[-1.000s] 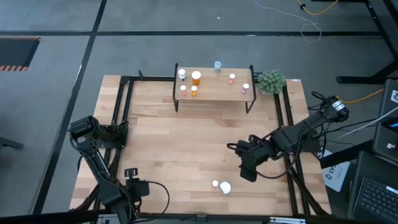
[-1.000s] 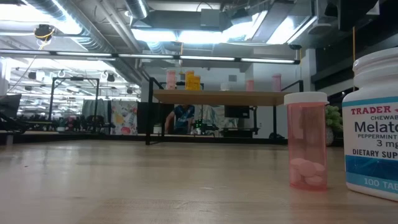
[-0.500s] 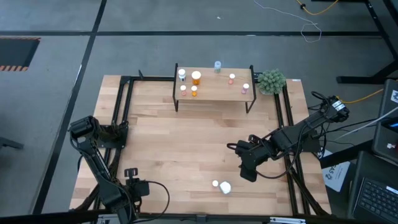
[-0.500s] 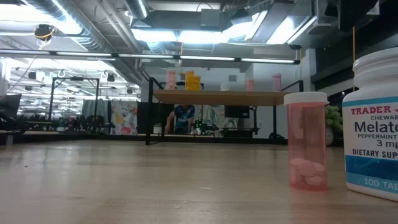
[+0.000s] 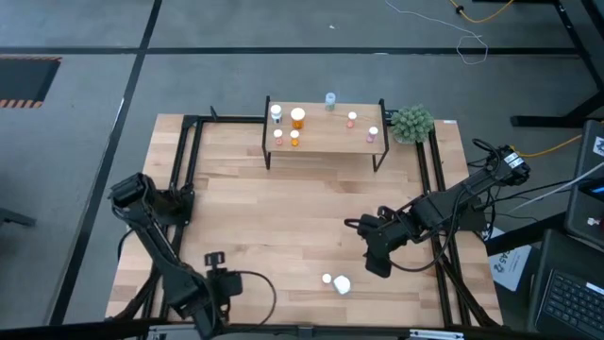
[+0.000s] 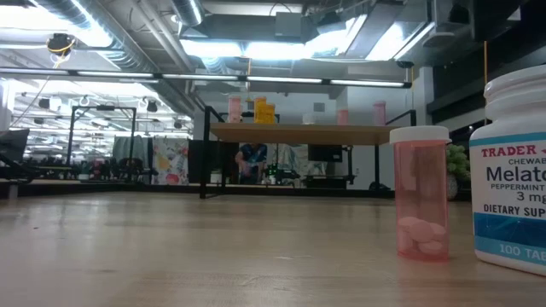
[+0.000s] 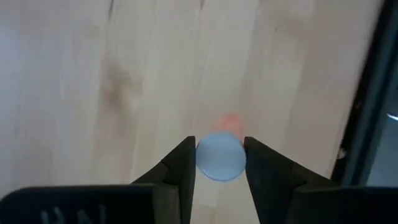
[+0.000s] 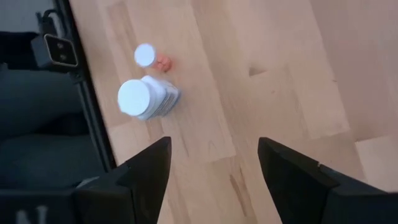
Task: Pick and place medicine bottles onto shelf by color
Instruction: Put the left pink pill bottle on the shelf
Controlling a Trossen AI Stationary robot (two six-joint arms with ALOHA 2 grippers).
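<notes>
My left gripper (image 5: 215, 258) is near the table's front left, shut on a small pink bottle with a white cap (image 7: 220, 155). My right gripper (image 5: 376, 263) hangs open and empty over the table's right half (image 8: 214, 146). A small pink bottle (image 5: 327, 280) and a larger white bottle (image 5: 342, 284) stand on their bases near the front edge, close in the low view (image 6: 420, 196) (image 6: 512, 175). The shelf (image 5: 326, 138) stands at the far middle with several bottles on it. My left gripper pinches the pink bottle between its two fingers, at the two sides of its white cap (image 7: 200, 157). The fingers come from above, pointing down. The bottle is upright, cap toward the wrist, its pink body (image 7: 229, 122) showing below. Whether its base is on the table, I cannot tell.
A small green plant (image 5: 411, 123) stands at the shelf's right end. Black frame rails run along the table's left (image 5: 179, 189) and right (image 5: 436, 198) sides. Bare wood lies between the shelf and the front bottles.
My left arm has swung toward the table's right edge, carrying its gripper a little that way. My right arm and the two bottles on the table have kept still.
</notes>
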